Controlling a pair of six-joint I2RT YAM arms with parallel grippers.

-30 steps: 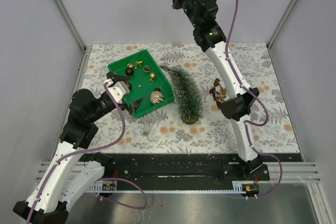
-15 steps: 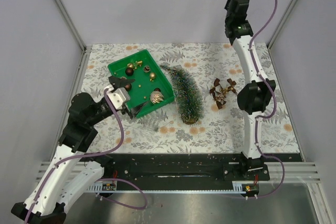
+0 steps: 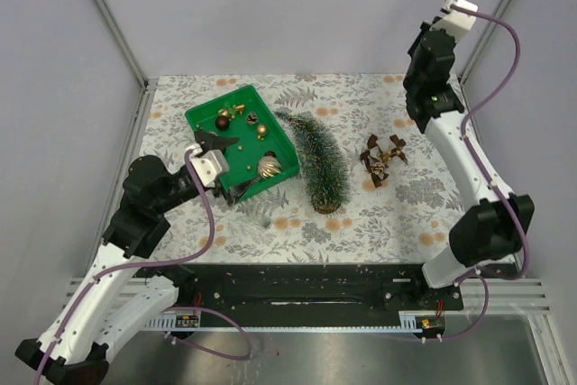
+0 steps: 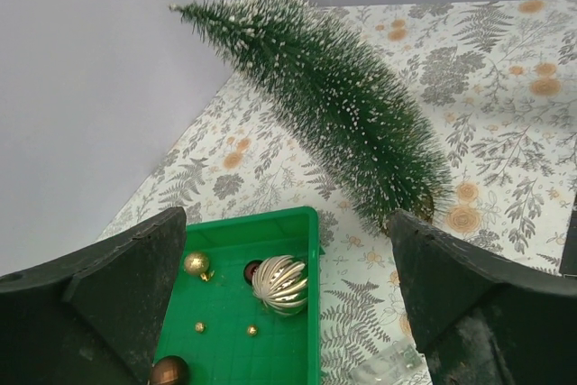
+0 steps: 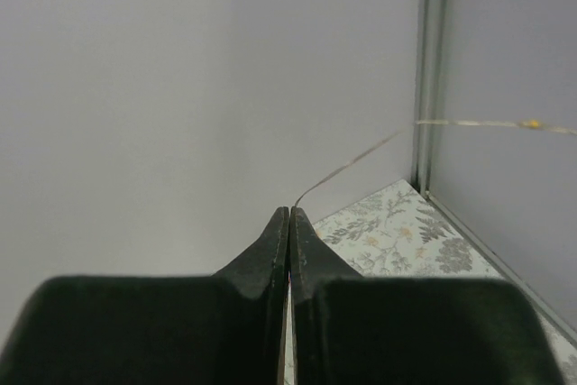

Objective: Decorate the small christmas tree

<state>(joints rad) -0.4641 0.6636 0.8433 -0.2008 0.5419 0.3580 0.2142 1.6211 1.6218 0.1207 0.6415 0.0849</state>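
Small christmas tree [image 3: 317, 161] in middle of counter [image 3: 379, 223], just right of green tray [image 3: 200, 117]; no ornament seen on it yet

Left jaws released, wide, empty, over near right corner of tray, ribbed gold ball [image 3: 269, 167] just beside

Right jaws clenched on thin strand [image 5: 352, 164] with tiny yellow bead [image 5: 534, 123], high at far right corner; where strand ends, cannot tell

My judgement: lower strand slowly over tree tip and leave it slack, since tight pull may topple tree; left jaws should come straight down on ball, away from tray wall

Bright, even light casts only faint, soft shadows.
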